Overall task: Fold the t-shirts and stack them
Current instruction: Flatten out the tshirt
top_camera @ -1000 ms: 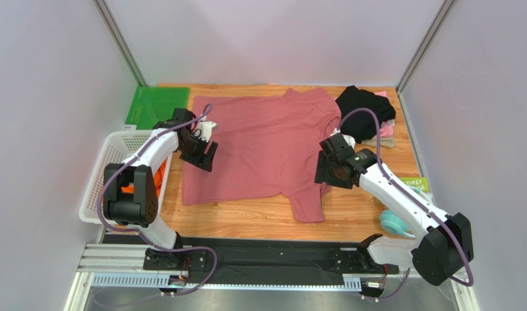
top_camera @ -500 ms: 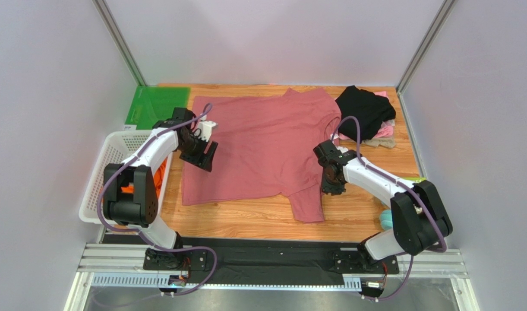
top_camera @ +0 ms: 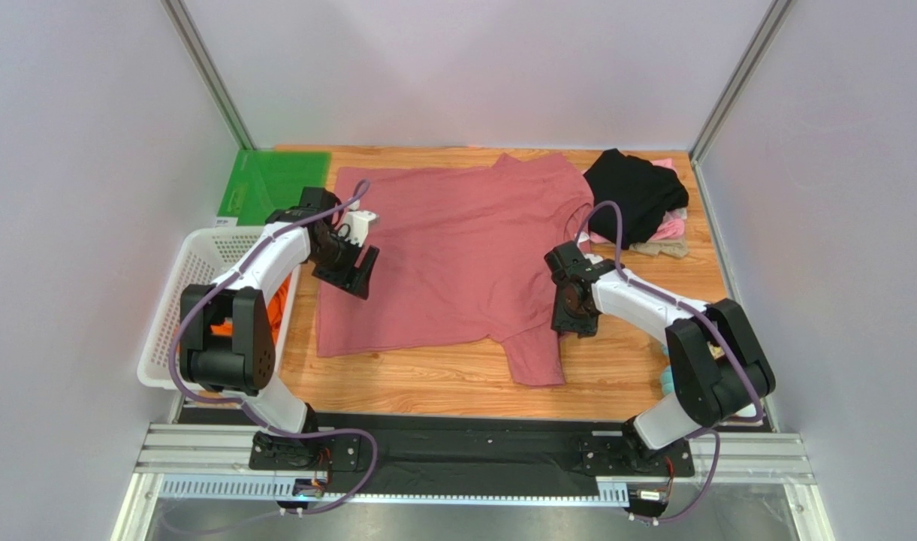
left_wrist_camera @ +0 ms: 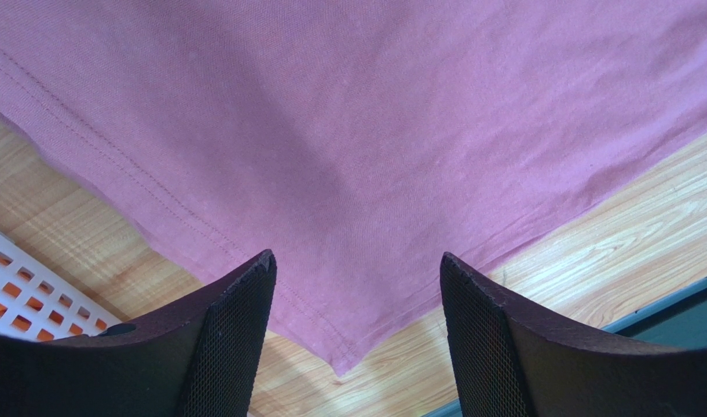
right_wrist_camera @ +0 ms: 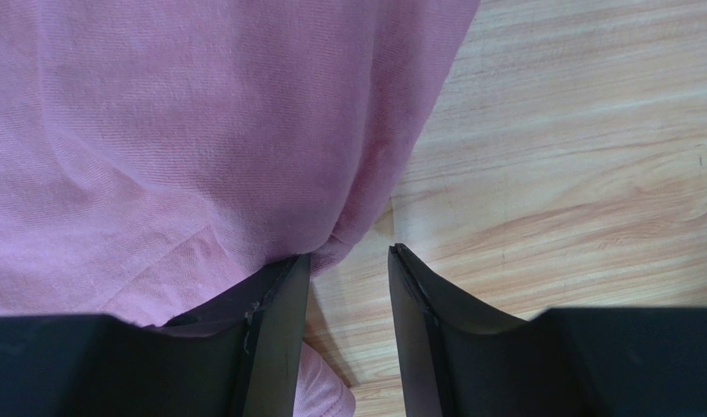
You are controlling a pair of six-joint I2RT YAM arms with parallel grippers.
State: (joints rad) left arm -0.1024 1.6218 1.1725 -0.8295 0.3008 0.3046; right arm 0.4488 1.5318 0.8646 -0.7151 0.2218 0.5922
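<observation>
**Q:** Where is the dusty-rose t-shirt (top_camera: 451,254) located, and how are the grippers set?

**A:** The shirt is laid flat at mid-table, hem toward 9 o'clock. The left gripper (top_camera: 352,271) is positioned over that hem with its jaws wide apart, and nothing is gripped. The right gripper (top_camera: 570,310) is set at the shirt's 4 o'clock edge, beside the near sleeve. Its jaws are partly apart, bare wood is seen between them, and the cloth edge is only met by one finger (right_wrist_camera: 274,304). No cloth is clamped.

**Q:** How is the cloth expected to handle?

**A:** It is judged light, limp and not fragile. Sliding on the wooden table (top_camera: 632,372) and bunching under drag are to be expected. A hold is best taken at stitched edges: the hem corner at 7 o'clock and the sleeve seam. One layer only is to be pinched. The black t-shirt (top_camera: 632,192) is heaped at 1 o'clock.
</observation>
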